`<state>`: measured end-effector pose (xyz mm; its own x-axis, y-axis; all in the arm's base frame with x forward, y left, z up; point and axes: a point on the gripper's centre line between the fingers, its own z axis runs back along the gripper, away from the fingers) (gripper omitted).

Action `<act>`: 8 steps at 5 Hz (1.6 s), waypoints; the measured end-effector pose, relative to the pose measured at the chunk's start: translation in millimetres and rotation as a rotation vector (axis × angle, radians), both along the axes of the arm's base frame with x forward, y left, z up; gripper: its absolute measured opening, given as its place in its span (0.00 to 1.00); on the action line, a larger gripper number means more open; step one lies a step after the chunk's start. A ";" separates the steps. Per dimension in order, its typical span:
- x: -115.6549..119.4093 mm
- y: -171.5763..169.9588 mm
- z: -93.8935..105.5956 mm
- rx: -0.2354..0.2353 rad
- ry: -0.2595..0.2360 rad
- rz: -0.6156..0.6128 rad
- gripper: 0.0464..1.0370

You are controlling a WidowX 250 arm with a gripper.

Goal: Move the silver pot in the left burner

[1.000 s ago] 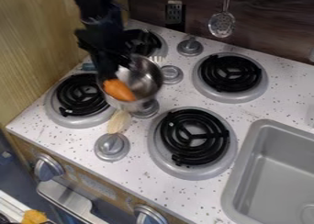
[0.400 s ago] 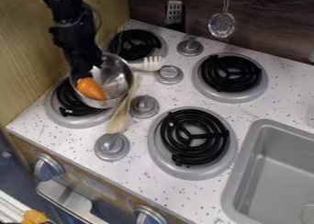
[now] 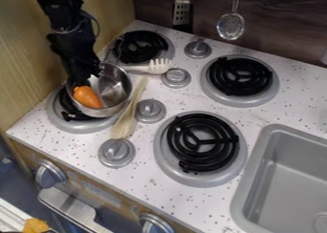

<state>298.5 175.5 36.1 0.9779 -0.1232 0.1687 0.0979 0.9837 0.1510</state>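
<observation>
Speckled tabletop (image 3: 256, 117): silver pot (image 3: 118, 87) moved left

We see it farther left than before, carrot (image 3: 87, 97) inside, over the front left burner (image 3: 71, 127). We can't tell if the gripper (image 3: 80, 81) at its rim is wide or narrow.

The silver pot (image 3: 117, 87), with an orange carrot (image 3: 87, 97) inside, is over the burner (image 3: 70, 125) near the front left corner of the bench (image 3: 163, 198). The gripper (image 3: 87, 80) is at the pot's left side.
</observation>
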 end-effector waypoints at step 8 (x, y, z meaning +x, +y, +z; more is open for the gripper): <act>-15.5 -71.8 51.4 0.096 -0.063 0.333 0.96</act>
